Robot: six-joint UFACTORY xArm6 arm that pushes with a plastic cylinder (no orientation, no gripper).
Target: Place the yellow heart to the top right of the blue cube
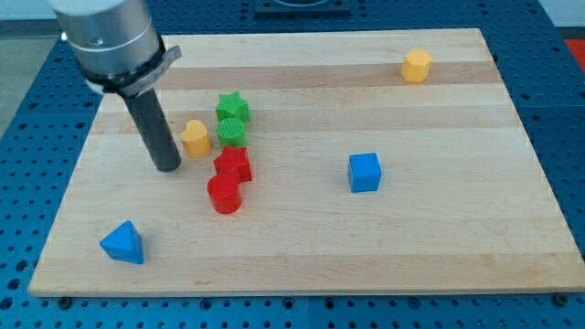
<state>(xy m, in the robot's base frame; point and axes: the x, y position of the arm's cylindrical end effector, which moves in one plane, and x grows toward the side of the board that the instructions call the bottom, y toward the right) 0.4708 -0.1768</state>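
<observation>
The yellow heart (195, 138) lies on the wooden board at the view's left of centre. The blue cube (365, 172) sits well to its right, a little lower in the view. My tip (168, 166) rests on the board just left of the yellow heart and slightly below it, close to it or touching its left side. The dark rod rises from the tip to the grey arm at the view's top left.
A green star (233, 108) and a green cylinder (232, 132) sit right of the heart. A red star (233, 164) and red cylinder (224, 195) lie below them. A blue triangle (122, 243) is at bottom left, a yellow hexagon (416, 66) at top right.
</observation>
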